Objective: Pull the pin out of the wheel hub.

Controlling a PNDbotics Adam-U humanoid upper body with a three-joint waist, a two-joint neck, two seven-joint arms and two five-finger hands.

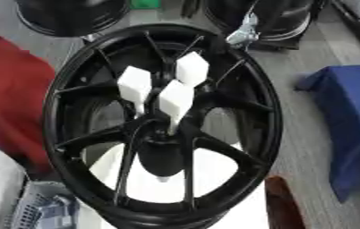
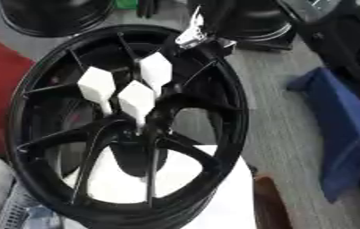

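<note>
A black multi-spoke wheel [image 1: 73, 147] lies flat and fills the middle of both views. Three white pins with blocky heads stand in its hub: one at the left [image 1: 134, 84], one at the back [image 1: 192, 68] and one nearest me [image 1: 175, 100]. Their thin stems run down into the hub centre [image 1: 158, 134]. A black arm comes in from the top, and its silver end, my right hand [image 2: 192, 36], sits at the wheel's far rim, apart from the pins. My left hand shows in neither view.
Red cloth [image 1: 10, 98] lies left of the wheel and blue cloth [image 1: 348, 120] to its right. More black wheels [image 1: 70, 15] stand at the back. A white surface [image 1: 214, 176] shows under the spokes. A grey basket [image 1: 38, 203] is at the lower left.
</note>
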